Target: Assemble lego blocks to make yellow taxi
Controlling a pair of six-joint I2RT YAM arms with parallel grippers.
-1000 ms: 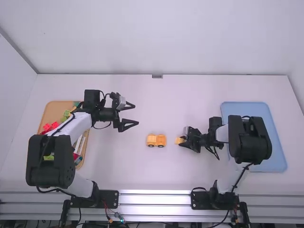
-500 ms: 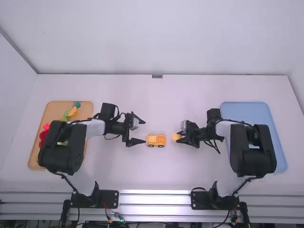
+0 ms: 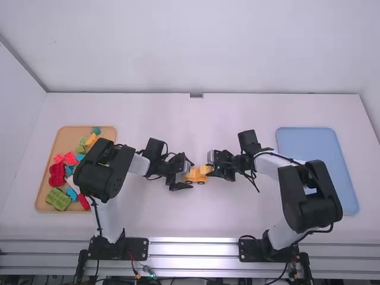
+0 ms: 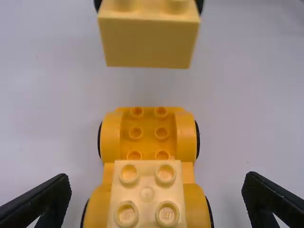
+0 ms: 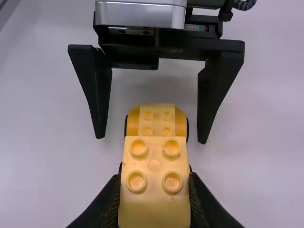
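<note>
High view has my right claw (image 3: 210,167) pinching a yellow block (image 3: 205,169) at two o'clock from the wheeled base (image 3: 196,177), left claw (image 3: 192,175) spread; probably light, rigid plastic, best gripped by its flat sides.

From R wrist view: R gripper (image 3: 210,165) has a pale-yellow blk (image 5: 154,164) pinched btwn its fingers, one each side, both touching it. Blk's top has 4 round studs, 2 x 2, w/ a fainter round mark btwn them. Past it sits the orange wheeled base (image 5: 133,124), black wheel edges showing either side, w/ a yellow stud blk (image 5: 157,121) on top, 4 studs visible. Held blk hides the nearer part of the base; can't tell from here if they touch. L gripper (image 3: 191,173) faces this way, fingers spread wide, one each side of the base, both well apart from it. Its silver housing (image 5: 142,14) shows too, w/ white table (image 5: 38,142) below.
</note>
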